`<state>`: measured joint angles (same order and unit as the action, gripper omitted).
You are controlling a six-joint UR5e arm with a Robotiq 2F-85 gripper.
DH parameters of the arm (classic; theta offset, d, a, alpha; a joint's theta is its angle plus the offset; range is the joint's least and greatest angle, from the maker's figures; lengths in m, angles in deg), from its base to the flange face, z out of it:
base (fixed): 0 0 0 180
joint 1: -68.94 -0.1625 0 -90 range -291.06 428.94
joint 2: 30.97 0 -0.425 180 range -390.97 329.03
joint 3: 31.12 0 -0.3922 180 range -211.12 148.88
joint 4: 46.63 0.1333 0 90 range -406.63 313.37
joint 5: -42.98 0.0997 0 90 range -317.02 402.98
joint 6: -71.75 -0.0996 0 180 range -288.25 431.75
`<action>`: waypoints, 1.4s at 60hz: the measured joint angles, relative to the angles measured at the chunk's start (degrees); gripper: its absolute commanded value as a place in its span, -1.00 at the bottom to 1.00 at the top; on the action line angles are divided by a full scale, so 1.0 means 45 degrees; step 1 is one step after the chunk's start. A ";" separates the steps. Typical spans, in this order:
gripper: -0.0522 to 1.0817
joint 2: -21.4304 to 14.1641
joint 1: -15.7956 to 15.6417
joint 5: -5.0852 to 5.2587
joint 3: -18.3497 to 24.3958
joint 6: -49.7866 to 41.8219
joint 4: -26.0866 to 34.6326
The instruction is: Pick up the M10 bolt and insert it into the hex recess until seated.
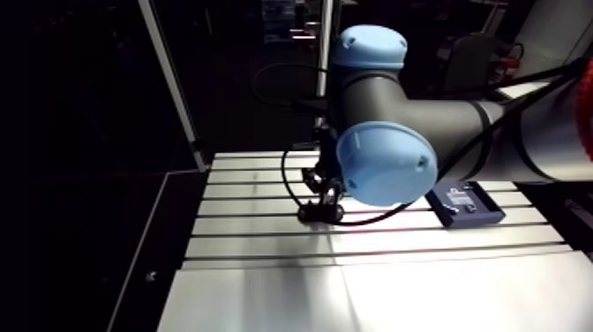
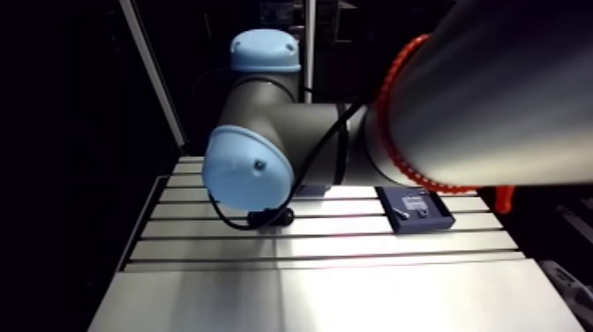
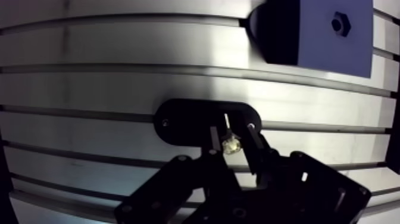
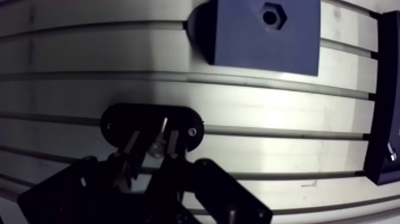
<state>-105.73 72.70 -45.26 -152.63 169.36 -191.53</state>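
We are at the bolt, ready to grab it.

Our gripper (image 3: 233,134) hangs low over the table (image 3: 119,83). Its jaws are spread, one on each side of the bolt (image 3: 230,145), and they do not seem to pinch it yet. The bolt sits on the black holder (image 3: 184,122). Farther ahead is the blue block (image 3: 333,50) with the hex hole (image 3: 339,24). Next, we think, the jaws must squeeze the bolt, lift it straight up and carry it to that hole.
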 measured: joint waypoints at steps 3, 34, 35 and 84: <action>0.24 -0.0003 0.0001 -0.0002 -0.0005 0.0000 0.0001; 0.26 -0.0039 -0.0016 -0.0031 -0.0031 0.0000 0.0029; 0.26 -0.0040 -0.0016 -0.0033 -0.0034 0.0000 0.0031; 0.34 -0.0121 -0.0016 -0.0049 -0.0097 0.0001 0.0065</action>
<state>-106.28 72.63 -45.48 -153.07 169.36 -191.24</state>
